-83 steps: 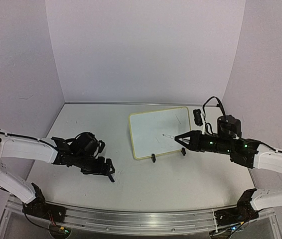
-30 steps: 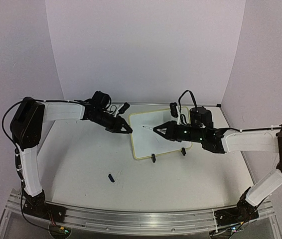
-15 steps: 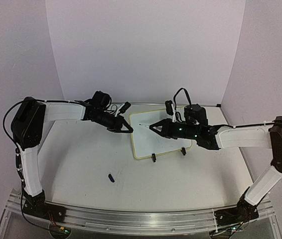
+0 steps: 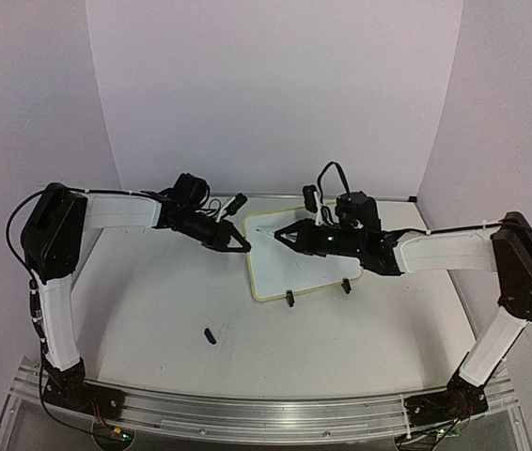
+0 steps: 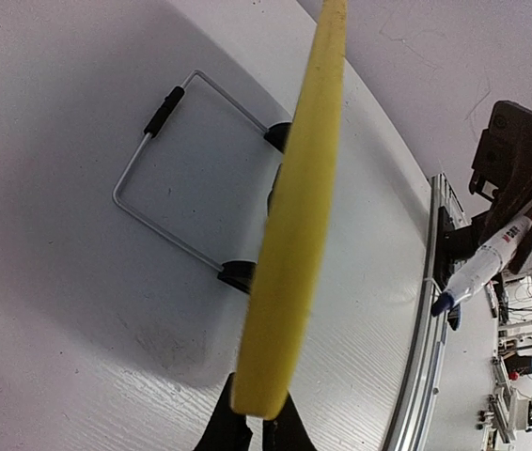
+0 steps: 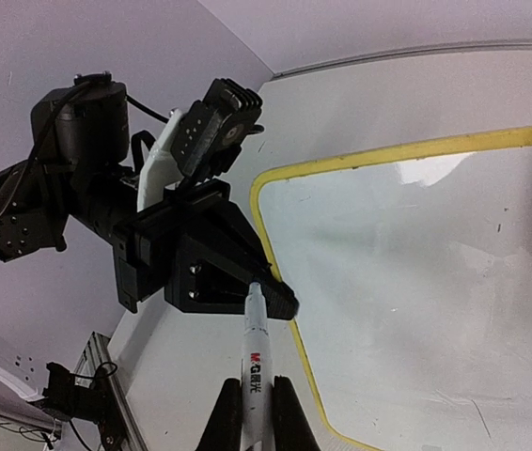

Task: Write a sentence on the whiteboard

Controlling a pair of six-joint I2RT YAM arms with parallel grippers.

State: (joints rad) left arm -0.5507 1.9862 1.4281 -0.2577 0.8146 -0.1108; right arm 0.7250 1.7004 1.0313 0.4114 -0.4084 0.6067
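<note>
My left gripper has just clamped the left rim of the whiteboard, mid-table, and my right gripper, pinching the marker, has swung to its far-left corner, so the blank board looks steadied for writing.

Both arms drawn in to the board's left edge

The left gripper has left the near surface, where a small dark-blue piece now lies. Its jaws have pinched shut on the whiteboard rim. The right gripper has carried the marker leftward to the top-left corner.
</note>
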